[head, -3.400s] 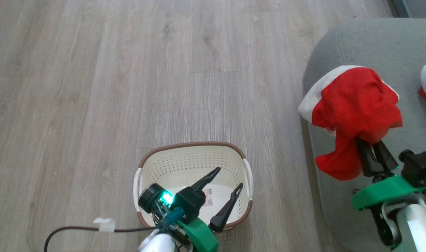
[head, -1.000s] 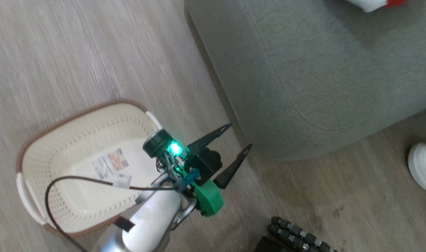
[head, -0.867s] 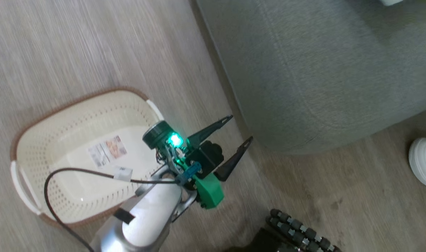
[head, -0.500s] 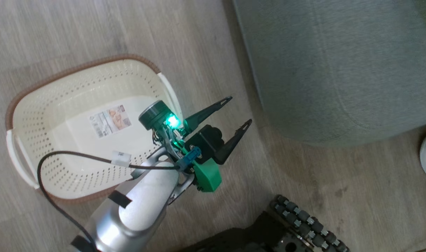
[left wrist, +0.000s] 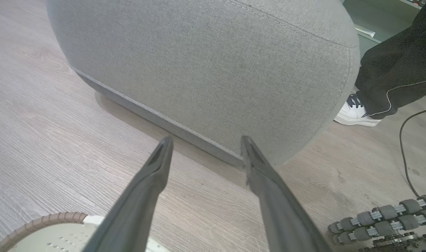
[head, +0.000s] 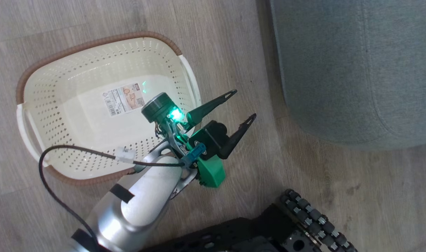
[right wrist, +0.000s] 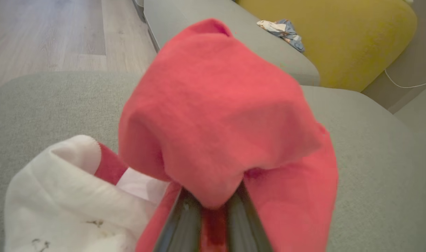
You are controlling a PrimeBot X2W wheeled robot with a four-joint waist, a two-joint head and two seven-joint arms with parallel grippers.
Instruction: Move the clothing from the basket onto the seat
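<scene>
Placing step: red garment held over the seat, release not yet made.

The seat [right wrist: 374, 157] is spread under & beyond the jaws of the right gripper [right wrist: 213, 210]. The basket [head: 51, 87] is set on the floor behind & below the jaws of the left gripper [head: 243, 105], w/ its label [head: 125, 99] bare and no clothing seen inside, so emptying is judged approx. done. The red garment [right wrist: 220, 115] is clenched between the right jaws and draped up over their tips. A white-and-red fold [right wrist: 58, 189] is seen low, just left of them; same piece or a 2nd one cannot be told. The left jaws are spread wide w/ nothing between them, and the seat's side is faced just ahead. Next, by judgement: right jaws to be lowered and released, then drawn back w/o the draped cloth being snagged.
</scene>
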